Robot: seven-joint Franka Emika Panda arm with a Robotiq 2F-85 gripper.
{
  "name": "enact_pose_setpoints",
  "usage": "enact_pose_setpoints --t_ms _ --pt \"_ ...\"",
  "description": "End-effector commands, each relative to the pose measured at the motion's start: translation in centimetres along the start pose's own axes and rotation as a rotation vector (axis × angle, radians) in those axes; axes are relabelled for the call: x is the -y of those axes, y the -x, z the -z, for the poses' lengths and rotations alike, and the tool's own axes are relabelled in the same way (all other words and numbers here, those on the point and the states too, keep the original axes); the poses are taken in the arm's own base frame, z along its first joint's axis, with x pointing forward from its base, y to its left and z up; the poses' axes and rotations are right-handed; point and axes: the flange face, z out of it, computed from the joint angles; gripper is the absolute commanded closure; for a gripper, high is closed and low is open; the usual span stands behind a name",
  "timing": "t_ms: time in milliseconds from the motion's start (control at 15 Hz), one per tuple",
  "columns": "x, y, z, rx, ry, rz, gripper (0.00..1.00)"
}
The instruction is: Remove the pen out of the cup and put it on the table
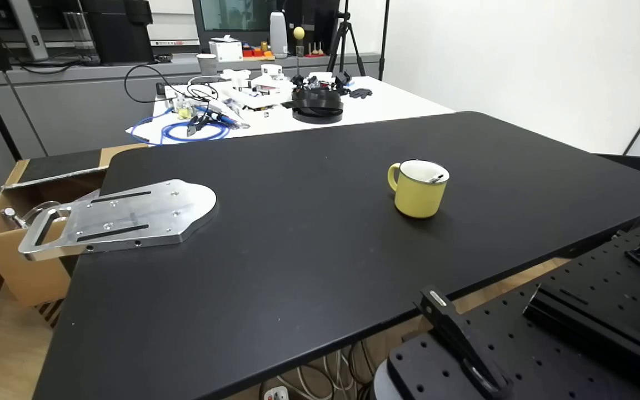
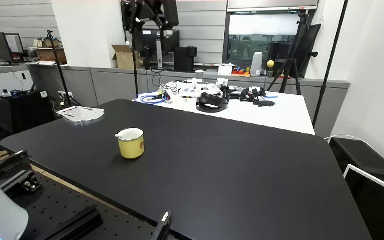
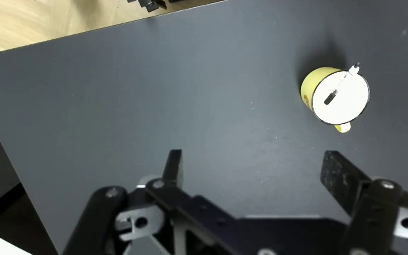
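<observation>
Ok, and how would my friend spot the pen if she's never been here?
Find the big black table, then the yellow cup standing on it. The pen leans inside the cup: a thin stick, whitish with dark parts, and the only thing sticking out of the top.

The slim white-and-dark pen (image 3: 342, 83) leans in the round yellow cup (image 1: 420, 195) (one end past the rim), well inside the edges of the matte black worktop (image 1: 298, 250). In both exterior views a flat silver metal plate (image 1: 145, 211) overhangs the left edge; behind the far edge stands a white table (image 1: 395, 105).
</observation>
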Motion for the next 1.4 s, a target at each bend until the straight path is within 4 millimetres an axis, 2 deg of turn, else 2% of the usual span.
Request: enact_pose_setpoints --t_ms 0,200,533,667,800,1333 --pt "2.7 0.1 -0.7 -0.084 0.039 0.008 0.0" --pt "5.8 0.4 -1.6 -0.168 0.059 0.015 0.0" --pt "10.7 2.8 -3.8 -0.229 0.091 -0.027 0.0" --pt "12.8 1.6 -3.2 -0.232 0.099 -0.024 0.0" --pt "14.5 1.7 -3.5 -0.242 0.081 -0.015 0.0" --pt "20.6 1.4 -6.3 -0.272 -0.033 0.075 0.0"
